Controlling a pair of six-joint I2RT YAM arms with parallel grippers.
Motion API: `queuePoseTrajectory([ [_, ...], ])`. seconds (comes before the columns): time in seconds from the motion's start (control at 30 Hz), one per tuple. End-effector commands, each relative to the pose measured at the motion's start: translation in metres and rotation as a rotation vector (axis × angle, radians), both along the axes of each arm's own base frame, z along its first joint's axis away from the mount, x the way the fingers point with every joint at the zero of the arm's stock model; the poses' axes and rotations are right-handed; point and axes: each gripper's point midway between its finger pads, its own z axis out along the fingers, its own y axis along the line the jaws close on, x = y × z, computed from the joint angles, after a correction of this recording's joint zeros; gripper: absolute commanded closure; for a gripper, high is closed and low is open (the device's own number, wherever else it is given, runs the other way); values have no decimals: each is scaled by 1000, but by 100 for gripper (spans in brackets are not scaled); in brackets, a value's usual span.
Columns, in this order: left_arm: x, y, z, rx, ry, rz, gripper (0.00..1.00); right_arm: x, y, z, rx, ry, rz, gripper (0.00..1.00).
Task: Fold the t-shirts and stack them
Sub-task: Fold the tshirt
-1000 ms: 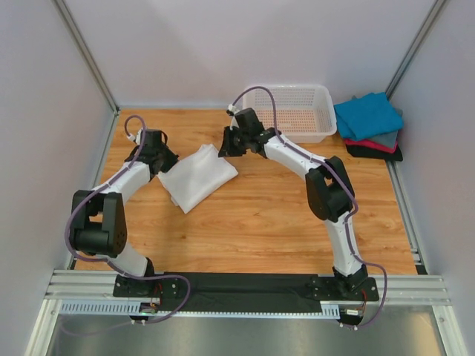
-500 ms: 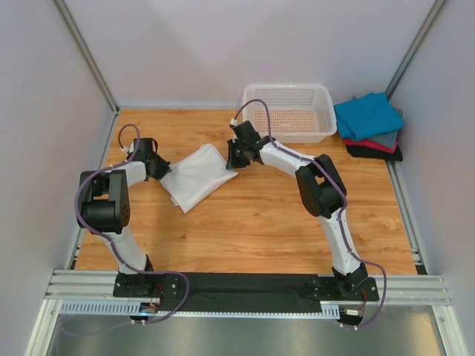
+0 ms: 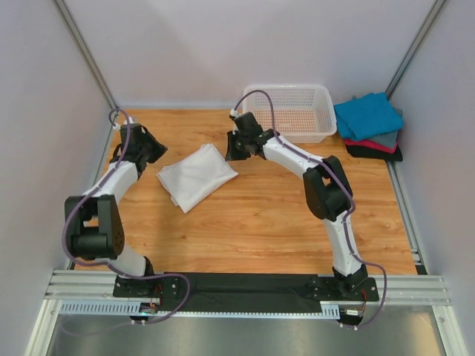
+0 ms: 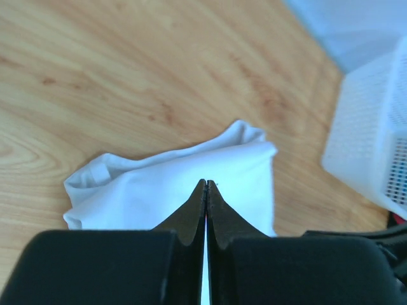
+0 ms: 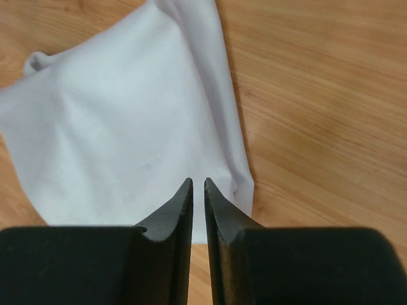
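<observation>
A plain white t-shirt [image 3: 197, 176] lies folded flat on the wooden table, left of centre. It also shows in the left wrist view [image 4: 159, 190] and the right wrist view [image 5: 121, 127]. My left gripper [image 3: 151, 150] hovers just off the shirt's far left corner, shut and empty [image 4: 206, 183]. My right gripper [image 3: 230, 150] hovers just off the shirt's far right corner, its jaws nearly together with nothing between them [image 5: 198, 182]. A stack of folded shirts sits at the far right: teal-blue [image 3: 367, 115] on top, then grey [image 3: 392, 138], red [image 3: 380, 145] and black [image 3: 371, 153].
A white plastic mesh basket [image 3: 322, 111] stands at the back, right of centre, and shows at the right edge of the left wrist view [image 4: 375, 146]. Grey walls and metal posts close in the table on three sides.
My left gripper has pulled back from the shirt's left edge toward the far left. My right gripper has drawn slightly back off the shirt's right corner. The shirt stays folded in place.
</observation>
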Motion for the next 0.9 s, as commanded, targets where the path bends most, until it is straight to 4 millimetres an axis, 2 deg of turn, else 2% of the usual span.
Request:
queuePoseTrajectory([
  [0.0, -20, -1, 56, 38, -142, -35, 100, 2, 9, 90, 110, -149, 51, 86],
  [0.1, -40, -4, 39, -7, -126, -13, 100, -7, 8, 86, 105, -144, 70, 86],
  [0.17, -45, -5, 26, -54, -108, 9, 100, -12, 4, 74, 80, -125, 68, 86],
  [0.27, -42, -3, 5, -115, -84, 33, 100, -17, -4, 59, 49, -98, 60, 87],
  [0.3, -40, -4, -8, -140, -57, 23, 100, -18, -5, 55, 41, -95, 56, 87],
  [0.37, -30, 5, -22, -175, -39, 46, 100, -21, -8, 51, 26, -94, 63, 87],
  [0.47, -24, 18, -30, -211, -24, 68, 100, -21, -11, 46, 3, -90, 61, 87],
  [0.53, -28, 30, -43, -219, 17, 119, 100, -21, -14, 39, -9, -83, 54, 87],
  [0.63, -37, 38, -61, -218, 81, 157, 100, -24, -13, 27, -7, -47, 51, 88],
  [0.77, -45, 35, -80, -229, 127, 155, 100, -35, -17, 3, -27, 11, 43, 90],
  [0.87, -43, 36, -85, -237, 125, 147, 100, -51, -24, -13, -36, 50, 34, 91],
])
